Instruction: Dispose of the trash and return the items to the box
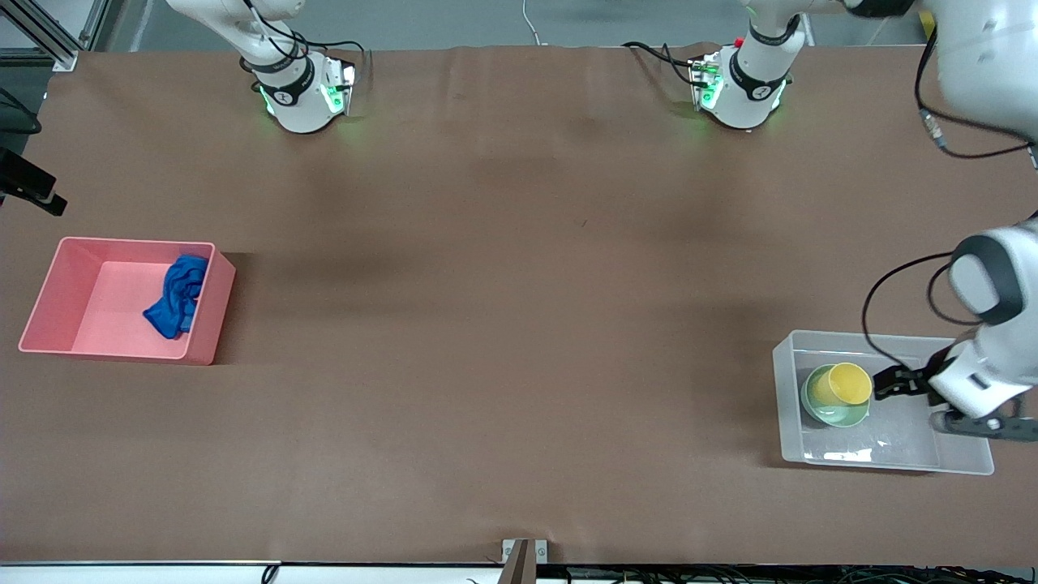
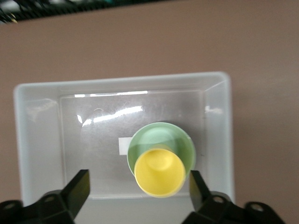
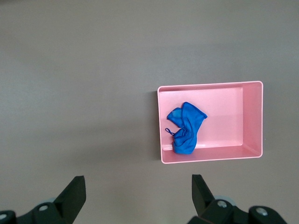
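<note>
Now the clear box (image 1: 884,450) sits lower right of the front frame, holding the mint bowl (image 1: 843,415) with the yellow cup (image 1: 847,383) in it. Above them, left claw (image 1: 880,383) spread, empty. Blue rag (image 1: 180,296) lies in the pink bin (image 1: 57,300), mid-left. Right claw (image 3: 138,193) spread over bare desk (image 1: 519,324).

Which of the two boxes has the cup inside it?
The clear box at the left arm's end holds the yellow cup; the pink box holds only a blue rag.

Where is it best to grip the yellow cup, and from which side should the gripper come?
Probably the yellow cup by its rim, from above: it stands mouth-up inside the green bowl, whose wall blocks a low sideways grip.
</note>
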Controlling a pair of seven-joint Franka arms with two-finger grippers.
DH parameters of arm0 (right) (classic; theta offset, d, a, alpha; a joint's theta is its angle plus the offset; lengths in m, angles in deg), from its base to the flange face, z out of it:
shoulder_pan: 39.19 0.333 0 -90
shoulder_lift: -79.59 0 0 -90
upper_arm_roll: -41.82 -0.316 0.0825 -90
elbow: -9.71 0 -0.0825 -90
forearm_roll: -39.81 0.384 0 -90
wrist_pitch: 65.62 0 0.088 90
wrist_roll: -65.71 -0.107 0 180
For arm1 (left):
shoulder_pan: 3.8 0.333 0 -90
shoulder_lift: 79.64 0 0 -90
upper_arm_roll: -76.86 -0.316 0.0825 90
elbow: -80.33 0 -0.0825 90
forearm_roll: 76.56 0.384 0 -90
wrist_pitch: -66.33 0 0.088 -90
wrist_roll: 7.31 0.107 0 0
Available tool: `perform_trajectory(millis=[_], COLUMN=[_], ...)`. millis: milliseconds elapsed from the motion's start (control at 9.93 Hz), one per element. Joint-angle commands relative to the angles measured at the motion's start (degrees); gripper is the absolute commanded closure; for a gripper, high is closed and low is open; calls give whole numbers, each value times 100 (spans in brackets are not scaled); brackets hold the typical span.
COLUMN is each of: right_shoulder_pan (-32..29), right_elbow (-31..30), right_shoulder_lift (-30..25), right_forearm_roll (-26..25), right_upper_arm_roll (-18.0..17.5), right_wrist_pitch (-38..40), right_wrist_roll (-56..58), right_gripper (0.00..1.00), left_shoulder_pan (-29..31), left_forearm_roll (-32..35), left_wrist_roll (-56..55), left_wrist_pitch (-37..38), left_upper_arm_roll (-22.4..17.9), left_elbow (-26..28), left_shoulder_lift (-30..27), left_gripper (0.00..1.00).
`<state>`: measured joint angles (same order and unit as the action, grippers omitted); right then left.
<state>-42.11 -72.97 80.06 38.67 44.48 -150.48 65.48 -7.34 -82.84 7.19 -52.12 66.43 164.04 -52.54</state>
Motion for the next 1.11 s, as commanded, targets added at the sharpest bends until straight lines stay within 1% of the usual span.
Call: perform_trajectory(millis=[0,101,201,302,403,504,604,705,806,1007], right_shoulder_pan=[-42,-42,-42,-42,-42,-42,-42,-42,-42,-42], right_elbow=[59,59,59,59,59,59,59,59,59,59], right_shoulder_lift=[15,15,15,15,15,15,15,6,6,6], right_forearm_roll=[87,87,87,87,87,87,87,87,87,87], right_upper_arm_roll=[-20,-20,-20,-20,-11,-11,-11,-11,-11,-11], right_wrist_pitch=[13,13,13,13,13,13,13,13,13,13], right_wrist_roll=[-12,-3,-3,-3,-3,-3,-3,-3,-3,-3], right_gripper=[0,0,0,0,0,0,0,0,0,0], left_shoulder_pan=[-77,-42,-15,-15,-6,2,11,11,11,3], left_forearm_roll=[30,178,467,539,583,653,645,602,593,558], left_wrist_roll=[-751,-1260,-1526,-1651,-1678,-1731,-1714,-1705,-1714,-1705], left_wrist_pitch=[994,1165,1323,1647,2033,2263,2343,2457,2519,2642], left_upper_arm_roll=[215,426,697,874,989,1051,1078,1078,1078,1078], left_elbow=[444,697,944,981,973,964,764,422,288,287], left_shoulder_lift=[-1122,-1649,-2107,-2390,-2637,-2883,-2937,-2781,-2684,-2718], left_gripper=[0,0,0,0,0,0,0,0,0,0])
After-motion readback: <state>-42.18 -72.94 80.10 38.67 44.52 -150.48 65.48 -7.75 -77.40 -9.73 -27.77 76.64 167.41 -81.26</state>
